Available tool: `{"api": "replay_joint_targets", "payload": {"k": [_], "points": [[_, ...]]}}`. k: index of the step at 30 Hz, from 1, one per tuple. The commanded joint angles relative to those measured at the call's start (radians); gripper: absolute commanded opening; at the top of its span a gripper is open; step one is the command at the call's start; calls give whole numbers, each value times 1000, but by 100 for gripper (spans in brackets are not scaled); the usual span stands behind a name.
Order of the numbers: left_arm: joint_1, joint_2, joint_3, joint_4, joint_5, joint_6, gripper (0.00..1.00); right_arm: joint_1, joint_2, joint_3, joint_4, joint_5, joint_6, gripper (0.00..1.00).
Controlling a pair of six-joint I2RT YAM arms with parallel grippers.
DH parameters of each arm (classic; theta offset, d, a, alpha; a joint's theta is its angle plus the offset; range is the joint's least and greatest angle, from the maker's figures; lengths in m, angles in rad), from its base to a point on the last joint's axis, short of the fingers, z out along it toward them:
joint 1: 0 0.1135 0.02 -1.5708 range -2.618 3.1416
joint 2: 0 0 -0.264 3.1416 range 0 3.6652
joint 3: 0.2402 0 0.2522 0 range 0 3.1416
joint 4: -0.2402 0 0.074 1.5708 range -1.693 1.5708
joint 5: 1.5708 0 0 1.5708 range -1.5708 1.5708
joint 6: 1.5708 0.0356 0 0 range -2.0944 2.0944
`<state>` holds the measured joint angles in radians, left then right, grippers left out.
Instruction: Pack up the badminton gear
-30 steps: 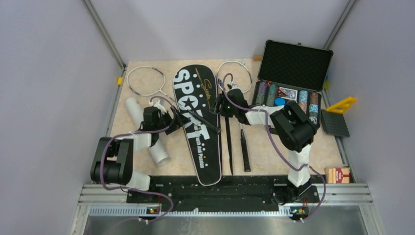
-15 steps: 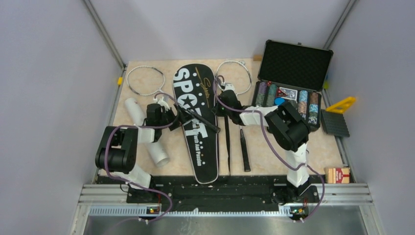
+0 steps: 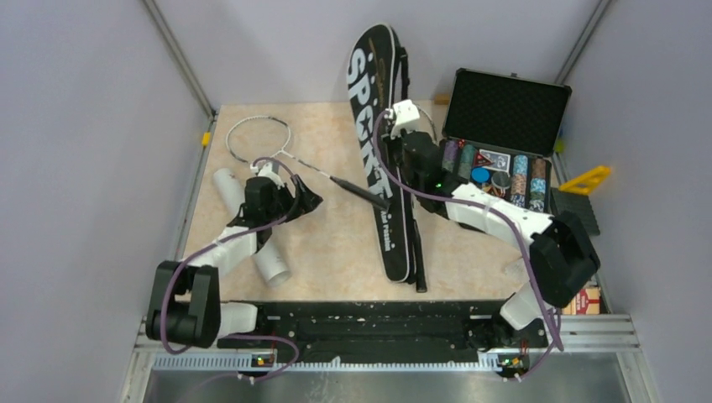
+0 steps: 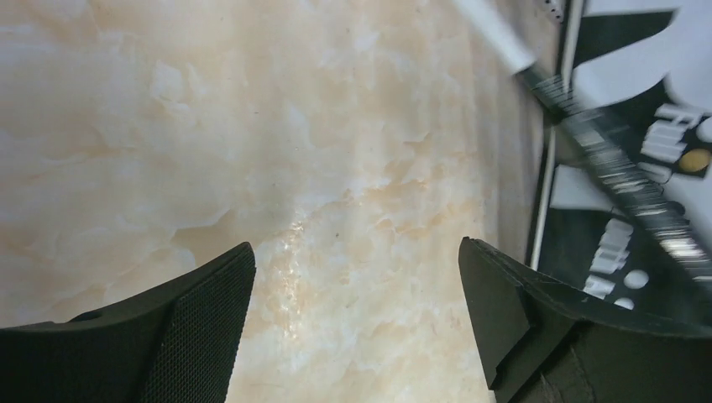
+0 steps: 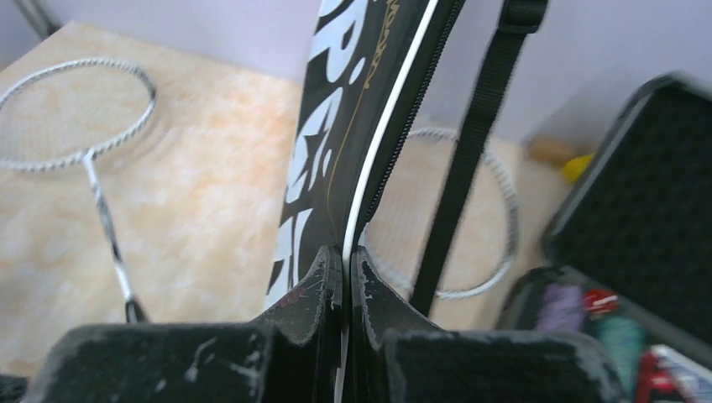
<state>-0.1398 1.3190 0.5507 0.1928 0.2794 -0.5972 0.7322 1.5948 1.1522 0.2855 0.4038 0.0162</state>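
The long black bag lettered "SPORT" stands tilted on edge, its wide end raised toward the back wall. My right gripper is shut on the bag's white-piped zip edge, and its strap hangs alongside. One white racket lies at the back left, its black handle reaching the bag. A second racket's head lies behind the bag. The white tube lies under my left arm. My left gripper is open, with only bare table between its fingers.
The open black case of poker chips stands at the back right, close to my right arm. A yellow triangle, a black grid plate and a small box lie along the right edge. Walls enclose the table.
My right gripper shut on the bag's edge and lifted its wide end up and to the right, off the table's middle. The left racket turned slightly. My left gripper stayed open.
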Motion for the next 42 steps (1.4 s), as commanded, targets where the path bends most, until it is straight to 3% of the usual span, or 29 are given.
{"api": "replay_joint_targets", "payload": {"k": [1, 6, 12, 21, 25, 29, 42], "points": [[-18, -118, 42, -78, -64, 30, 94, 12, -88, 38, 58, 70, -246, 0], [-27, -212, 48, -86, -27, 17, 96, 34, -102, 110, -31, 97, -401, 0], [-33, -265, 52, -47, 42, -7, 99, 60, -98, 104, -184, 12, -363, 0], [-34, -205, 94, 23, 58, -85, 99, 178, -14, -25, -80, 4, -266, 0], [-32, -177, 88, 53, 18, -127, 99, 269, 28, -102, 9, 98, -253, 0], [-33, -169, 58, 128, 34, -164, 99, 293, 66, -92, -3, 148, -166, 0], [-35, -135, 26, 284, 91, -249, 99, 344, 79, -122, 52, 111, -115, 0]]}}
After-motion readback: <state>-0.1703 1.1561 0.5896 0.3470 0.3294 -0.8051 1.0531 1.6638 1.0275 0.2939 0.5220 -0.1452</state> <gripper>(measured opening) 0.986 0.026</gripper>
